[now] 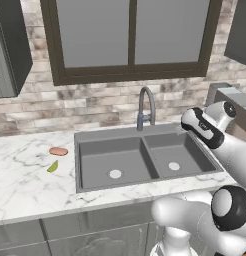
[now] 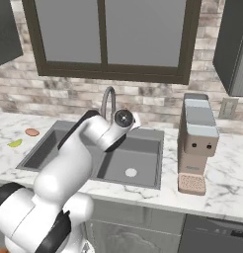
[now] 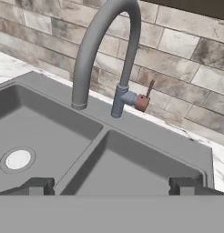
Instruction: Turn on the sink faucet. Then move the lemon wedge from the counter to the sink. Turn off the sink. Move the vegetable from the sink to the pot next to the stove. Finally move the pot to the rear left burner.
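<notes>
Now, by item:
Gripper (image 3: 112,185): jaws wide open, holding nothing; tips at the bottom of the hand view, over the sink.
Faucet (image 3: 102,50): upper centre of the hand view, arching over the divider; small red lever on its right side.
Sink (image 1: 145,131): centre of the left base view, two bowls.
Lemon (image 1: 53,166): left on the counter (image 1: 25,180), just below an orange-brown oval (image 1: 58,151).

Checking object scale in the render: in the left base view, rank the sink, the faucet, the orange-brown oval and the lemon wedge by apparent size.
1. sink
2. sink faucet
3. orange-brown oval
4. lemon wedge
</notes>
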You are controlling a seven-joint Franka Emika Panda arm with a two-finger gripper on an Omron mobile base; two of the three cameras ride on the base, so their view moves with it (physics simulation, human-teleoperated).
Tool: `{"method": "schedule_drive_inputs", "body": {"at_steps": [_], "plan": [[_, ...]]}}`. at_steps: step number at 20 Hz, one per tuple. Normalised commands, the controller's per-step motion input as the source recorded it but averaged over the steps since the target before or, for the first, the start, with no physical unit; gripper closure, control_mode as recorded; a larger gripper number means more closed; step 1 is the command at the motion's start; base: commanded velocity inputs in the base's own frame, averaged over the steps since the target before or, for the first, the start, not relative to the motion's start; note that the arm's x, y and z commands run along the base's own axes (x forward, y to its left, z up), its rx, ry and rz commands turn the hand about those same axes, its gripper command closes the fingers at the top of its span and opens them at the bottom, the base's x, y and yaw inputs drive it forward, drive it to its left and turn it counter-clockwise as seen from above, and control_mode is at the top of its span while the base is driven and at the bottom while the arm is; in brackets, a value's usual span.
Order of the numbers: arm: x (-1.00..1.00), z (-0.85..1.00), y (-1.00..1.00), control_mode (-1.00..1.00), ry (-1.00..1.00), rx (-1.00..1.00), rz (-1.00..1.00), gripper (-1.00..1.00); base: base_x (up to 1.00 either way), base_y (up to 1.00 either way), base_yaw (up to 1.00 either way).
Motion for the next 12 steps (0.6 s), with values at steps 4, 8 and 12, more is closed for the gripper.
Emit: {"method": "schedule_drive_inputs", "body": {"at_steps": [4,8,12], "plan": [[0.18,0.00,0.00,-1.00,-0.11,0.00,0.04,-1.00,0.00,0.00,0.00],[0.15,0.00,0.00,-1.00,-0.13,0.00,0.05,-1.00,0.00,0.00,0.00],[0.24,0.00,0.00,-1.00,-0.12,0.00,0.05,-1.00,0.00,0.00,0.00]]}}
